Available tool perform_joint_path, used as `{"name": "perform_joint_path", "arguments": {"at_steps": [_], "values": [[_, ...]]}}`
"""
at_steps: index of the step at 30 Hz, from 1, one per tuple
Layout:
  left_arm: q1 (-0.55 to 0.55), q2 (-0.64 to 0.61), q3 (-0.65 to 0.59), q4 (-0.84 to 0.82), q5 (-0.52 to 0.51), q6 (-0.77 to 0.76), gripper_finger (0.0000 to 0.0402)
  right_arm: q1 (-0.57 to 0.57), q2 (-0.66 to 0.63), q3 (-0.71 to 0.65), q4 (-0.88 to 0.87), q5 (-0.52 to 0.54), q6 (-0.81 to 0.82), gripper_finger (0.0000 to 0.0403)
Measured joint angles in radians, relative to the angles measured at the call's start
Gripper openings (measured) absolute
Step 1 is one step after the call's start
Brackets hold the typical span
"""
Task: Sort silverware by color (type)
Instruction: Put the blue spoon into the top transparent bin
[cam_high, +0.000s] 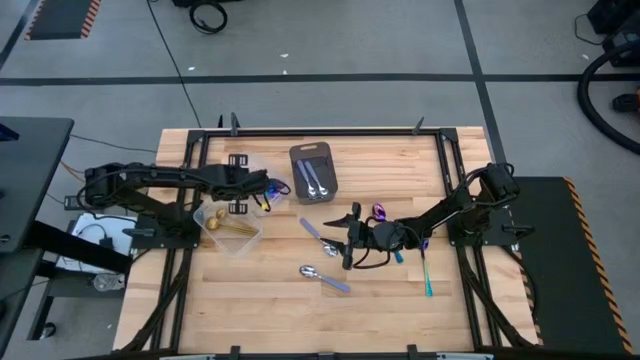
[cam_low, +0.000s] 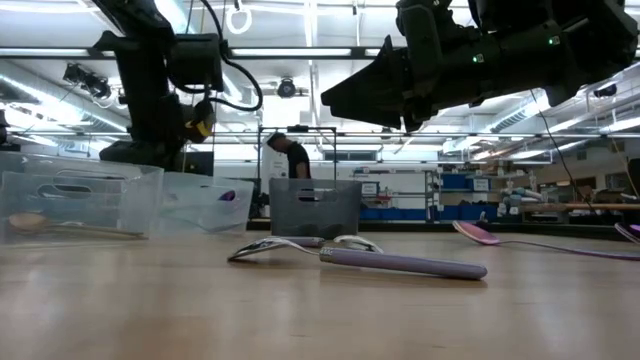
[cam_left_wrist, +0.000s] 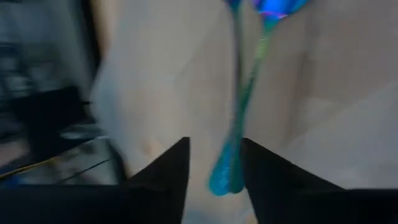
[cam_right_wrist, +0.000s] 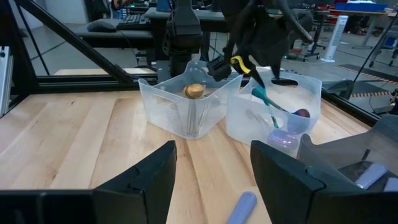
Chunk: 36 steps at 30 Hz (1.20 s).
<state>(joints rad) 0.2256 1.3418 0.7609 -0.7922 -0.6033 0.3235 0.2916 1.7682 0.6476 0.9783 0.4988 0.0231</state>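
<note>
My left gripper (cam_high: 268, 190) hangs open over a clear tub (cam_right_wrist: 292, 93) at the table's left. An iridescent spoon (cam_right_wrist: 273, 109) with a teal handle and purple bowl slants into that tub, bowl down. Its handle end (cam_left_wrist: 225, 177) lies between my fingers. The neighbouring clear tub (cam_high: 230, 228) holds gold spoons (cam_right_wrist: 194, 91). My right gripper (cam_high: 350, 238) hovers open and level over the table's middle with nothing between its fingers (cam_right_wrist: 155, 171). Two lavender-handled silver spoons (cam_high: 325, 278), (cam_high: 312, 230) lie flat on the wood near it. My left gripper comes at the iridescent spoon from above, slanting down, a finger (cam_left_wrist: 177, 171) on either side of the teal handle's end (cam_left_wrist: 225, 177). The jaws stand apart, and I cannot tell whether either finger touches the handle. The spoon hangs bowl-down into the tub.
A dark grey tray (cam_high: 314, 158) with silver spoons stands at the far middle. A purple-bowled spoon (cam_high: 380, 212) and a teal-handled one (cam_high: 426, 276) lie under and beside the right arm. Bare wood lies along the near edge. A person (cam_low: 293, 160) stands in the room behind.
</note>
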Motion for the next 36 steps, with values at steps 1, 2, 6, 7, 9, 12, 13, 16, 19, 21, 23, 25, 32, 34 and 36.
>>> {"name": "perform_joint_path", "arguments": {"at_steps": [1,2,6,7,9,12,13,16,19,21,23,25,32,34,36], "values": [[-0.019,0.0,0.0,-0.001,-0.043,-0.003,0.0159,0.0,0.0,0.0,0.0,0.0,0.0,0.0215],[-0.04,0.0,0.0,-0.001,-0.098,-0.009,0.0168,0.0,0.0,0.0,0.0,0.0,0.0,0.0215],[-0.149,0.0,0.0,0.01,-0.262,-0.03,0.0184,0.0,0.0,0.0,-0.002,0.0,0.0,0.0215],[-0.178,0.0,0.0,0.022,-0.286,-0.041,0.0184,0.0,0.0,0.0,-0.005,0.0,0.0,0.0215],[-0.241,0.0,0.0,0.047,-0.33,-0.076,0.0182,0.0,0.0,0.0,-0.015,0.0,-0.011,0.0215],[-0.337,0.0,0.0,0.101,-0.356,-0.11,0.0175,0.0,0.0,0.0,-0.026,0.001,-0.017,0.0215],[-0.369,0.0,0.0,0.126,-0.357,-0.119,0.0173,0.001,-0.002,0.0,-0.03,0.0,-0.007,0.0215],[-0.458,0.0,0.001,0.218,-0.358,-0.131,0.0166,0.002,-0.03,0.003,-0.074,-0.013,0.002,0.0211],[-0.533,-0.009,0.001,0.3,-0.35,-0.131,0.0157,0.002,-0.059,0.019,-0.153,-0.01,0.024,0.0207],[-0.573,-0.015,0.002,0.344,-0.337,-0.142,0.0152,0.002,-0.066,0.037,-0.204,-0.007,0.033,0.0206],[-0.611,-0.027,0.002,0.374,-0.336,-0.175,0.0147,0.002,-0.067,0.059,-0.273,-0.007,0.046,0.0206],[-0.647,-0.03,0.002,0.413,-0.336,-0.215,0.0145,0.002,-0.067,0.085,-0.356,-0.007,0.065,0.0205],[-0.74,-0.029,0.002,0.442,-0.303,-0.404,0.0144,0.002,-0.067,0.157,-0.543,-0.011,0.098,0.0205],[-0.749,-0.029,0.002,0.442,-0.262,-0.451,0.0144,0.002,-0.067,0.171,-0.575,-0.023,0.11,0.0205],[-0.764,-0.029,0.002,0.442,-0.221,-0.485,0.0144,-0.001,-0.067,0.178,-0.608,-0.035,0.116,0.0205]]}}
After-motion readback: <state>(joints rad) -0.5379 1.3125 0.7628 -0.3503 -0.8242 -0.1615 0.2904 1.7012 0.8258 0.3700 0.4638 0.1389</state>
